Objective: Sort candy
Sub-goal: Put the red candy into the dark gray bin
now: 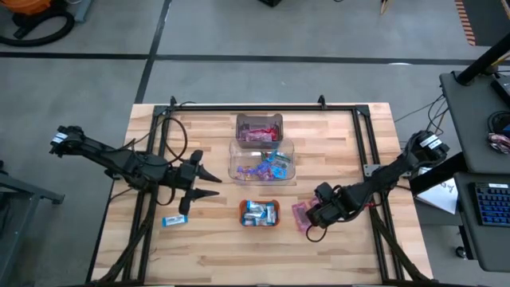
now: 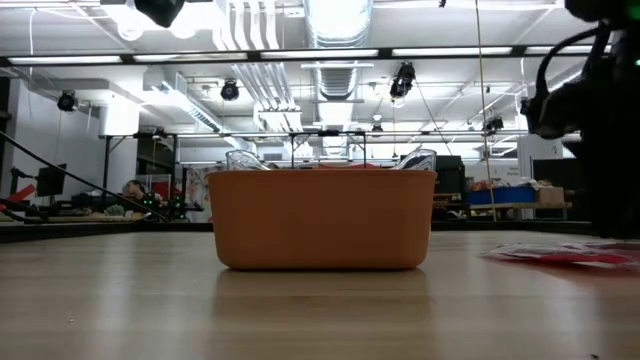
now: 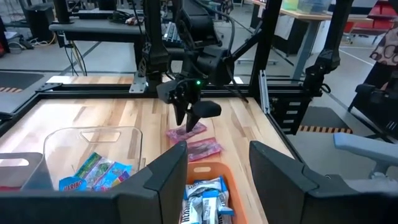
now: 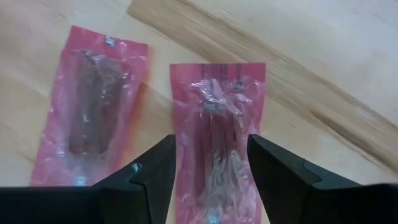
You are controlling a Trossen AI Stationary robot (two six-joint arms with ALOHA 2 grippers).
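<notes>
The wooden table [image 1: 335, 239] carries everything, and the worst risk sits at its right side, where the right gripper [image 1: 307, 219] stands low over two red packets [image 4: 214, 143] lying side by side just right of the small orange tray [image 1: 260, 223]. Its fingers are spread, straddling one packet with the other [image 4: 93, 106] just beside the outer finger. If they shut slightly off line, I judge they could catch the edge of the neighbour too, or press the thin wrapper flat against the wood and slide off it.

The two clear bins [image 1: 263, 163] stand at the middle of the table, the farther one [image 1: 259, 127] holding red and purple sweets, the nearer one blue crinkly wrappers [image 3: 99, 174]. A packet carried over them could drop into the wrong bin if released early, since they nearly touch.

The orange tray holds blue-and-white little bars [image 3: 205, 199]. A swing of the right arm toward the bins could clip its rim.

The left gripper [image 1: 211, 183] hovers at the left of the bins, fingers spread and empty. One blue-and-white bar [image 1: 173, 220] lies alone near the left arm, close to the table's near-left frame, where a careless sweep could knock it off.
</notes>
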